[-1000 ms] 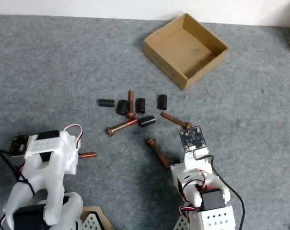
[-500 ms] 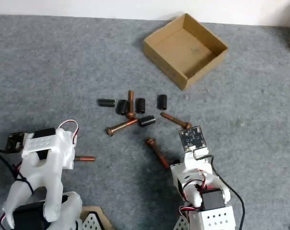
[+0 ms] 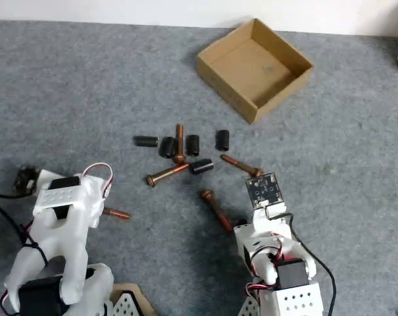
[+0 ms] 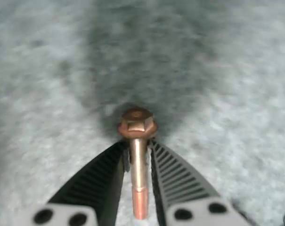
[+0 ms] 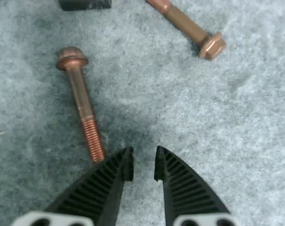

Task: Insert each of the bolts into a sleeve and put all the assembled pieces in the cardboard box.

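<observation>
The left gripper [image 4: 138, 143] has its fingers clenched on a copper bolt [image 4: 138, 162]. They grasp it by the shank, with the hex head poking out past the fingertips, above the grey counter [image 3: 67, 99]. In the high view this held bolt sticks out sideways from the left arm at the counter's near left, well apart from the other pieces. The right gripper [image 5: 143, 165] hangs low over the counter, fingers slightly parted with nothing between them, just beside the threaded end of a loose bolt [image 5: 81, 108]. Three other bolts [image 3: 167, 174] and five black sleeves [image 3: 193, 145] lie scattered mid-counter, between the arms and the cardboard box [image 3: 251, 66]. The box sits at the far side, right of centre.
</observation>
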Controlling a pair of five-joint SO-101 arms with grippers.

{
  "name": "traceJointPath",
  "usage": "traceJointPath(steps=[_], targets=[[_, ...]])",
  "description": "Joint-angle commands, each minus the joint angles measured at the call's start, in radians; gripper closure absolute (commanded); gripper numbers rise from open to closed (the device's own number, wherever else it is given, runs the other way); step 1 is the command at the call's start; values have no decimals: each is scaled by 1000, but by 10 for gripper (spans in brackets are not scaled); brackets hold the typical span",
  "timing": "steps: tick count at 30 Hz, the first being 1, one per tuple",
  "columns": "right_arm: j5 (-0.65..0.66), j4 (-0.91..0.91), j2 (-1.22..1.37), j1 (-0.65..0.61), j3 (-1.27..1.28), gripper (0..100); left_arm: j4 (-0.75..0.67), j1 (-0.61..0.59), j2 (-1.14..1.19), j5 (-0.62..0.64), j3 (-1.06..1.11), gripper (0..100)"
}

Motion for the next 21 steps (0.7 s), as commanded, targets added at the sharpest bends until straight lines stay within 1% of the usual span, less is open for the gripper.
traceJointPath(steps=[1, 5, 8, 10, 14, 21], targets=[[9, 4, -18, 5, 154, 911, -48, 59, -13, -43, -62, 994], [9, 4, -19, 7, 154, 911, -48, 81, -12, -58, -128, 994], [9, 4, -19, 7, 154, 911, -48, 85, -12, -92, -125, 994], [9, 4, -19, 7, 154, 911, -51, 116, -12, -118, -130, 994], [9, 4, -19, 7, 154, 911, -54, 193, -13, -118, -133, 994], [9, 4, -19, 7, 154, 911, -196, 285, -12, -117, -137, 993]])
